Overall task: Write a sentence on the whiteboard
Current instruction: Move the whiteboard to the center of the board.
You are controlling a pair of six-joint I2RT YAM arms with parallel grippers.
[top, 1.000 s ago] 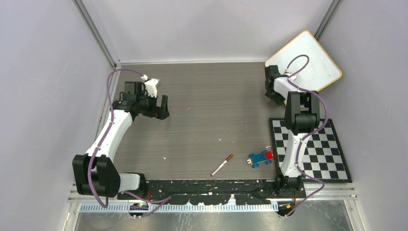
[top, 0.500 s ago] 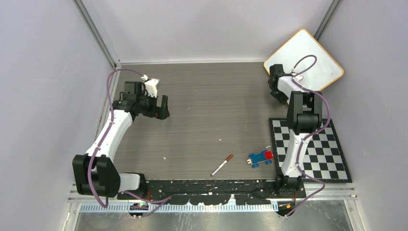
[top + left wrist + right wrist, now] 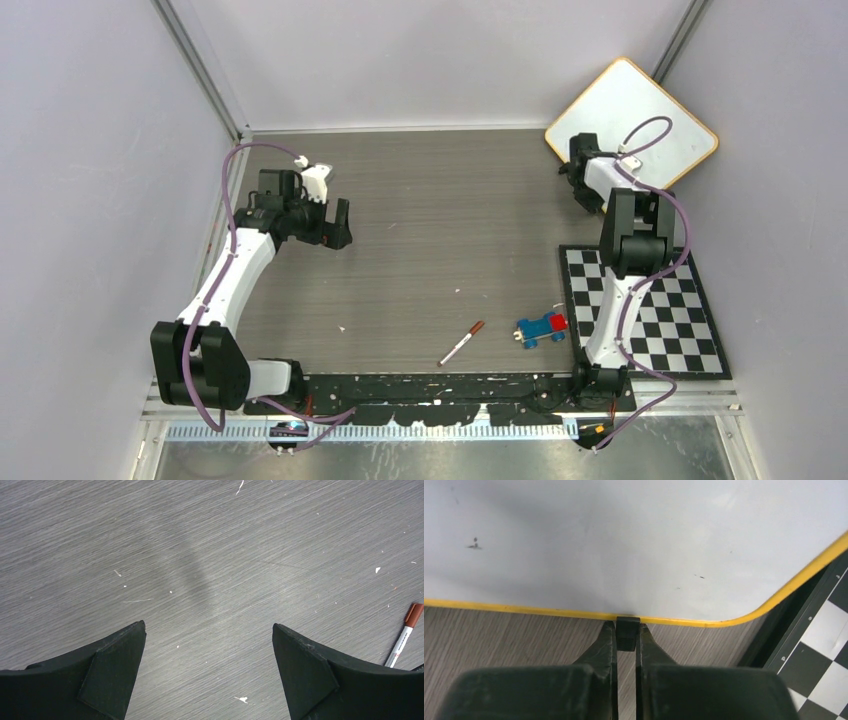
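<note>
right wrist: right gripper [image 3: 626, 629] pinched almost fully shut on the small black clip [image 3: 627, 636] at the whiteboard [image 3: 624, 540] rim. board sits in the far right corner, turned diamond-wise, face blank. judging by looks: thin, stiff, light, slick face. held by one edge clip it'll likely pivot, so move slow. left gripper [image 3: 209, 630] wide open, empty, over the table [image 3: 210, 555]. marker [image 3: 461, 343] lies near front centre. no containers in view.

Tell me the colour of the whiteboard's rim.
Yellow. The whiteboard rim shows best in the right wrist view.
</note>
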